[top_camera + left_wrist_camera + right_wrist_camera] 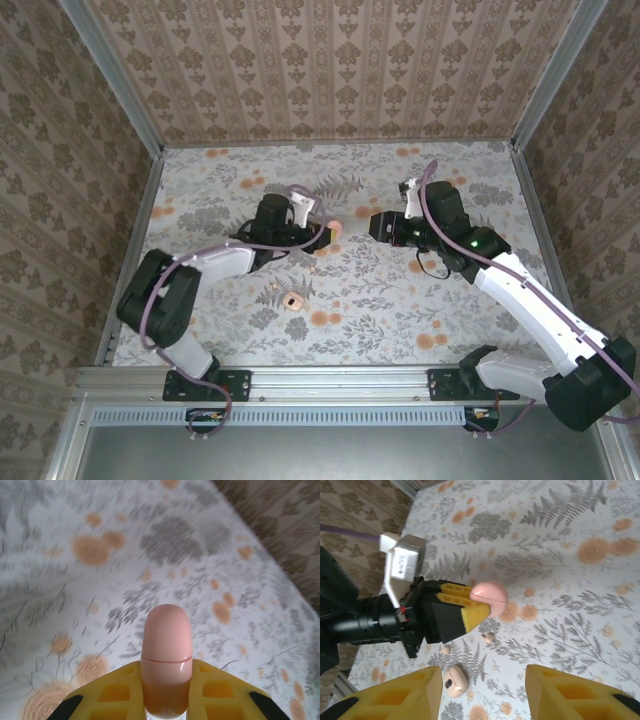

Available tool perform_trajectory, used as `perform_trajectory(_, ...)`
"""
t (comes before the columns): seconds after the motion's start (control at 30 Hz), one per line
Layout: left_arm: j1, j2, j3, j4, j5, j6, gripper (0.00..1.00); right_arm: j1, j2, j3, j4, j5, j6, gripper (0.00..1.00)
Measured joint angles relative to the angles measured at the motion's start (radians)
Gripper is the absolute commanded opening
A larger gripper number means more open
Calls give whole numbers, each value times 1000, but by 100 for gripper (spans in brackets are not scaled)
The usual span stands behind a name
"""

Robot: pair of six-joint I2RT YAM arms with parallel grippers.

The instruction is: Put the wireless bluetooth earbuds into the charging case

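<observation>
My left claw is clamped on the charging case — its lid is shut along the seam, so whatever is inside is hidden. My right claw stands wide, with nothing between its fingers. Two earbuds lie loose on the floral table — outside the case.

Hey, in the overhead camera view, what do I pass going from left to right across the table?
The left arm's elbow → earbuds lying on the table → charging case gripped in the left end effector → right end effector → right arm's elbow.
</observation>
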Motion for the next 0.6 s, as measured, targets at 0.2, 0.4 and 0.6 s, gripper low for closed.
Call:
perform_trajectory(0.2,-13,187,71,-49,-45,-64,10,-27,12,-14,-6,3,-10,49)
perform_trajectory(0.4,-29,251,146,-114,-87,-74,33,-37,52,-26,-8,0,-14,49)
perform_trajectory(0.6,-18,243,164,-183,-116,-48,50,-37,92,-29,-21,-5,-14,48)
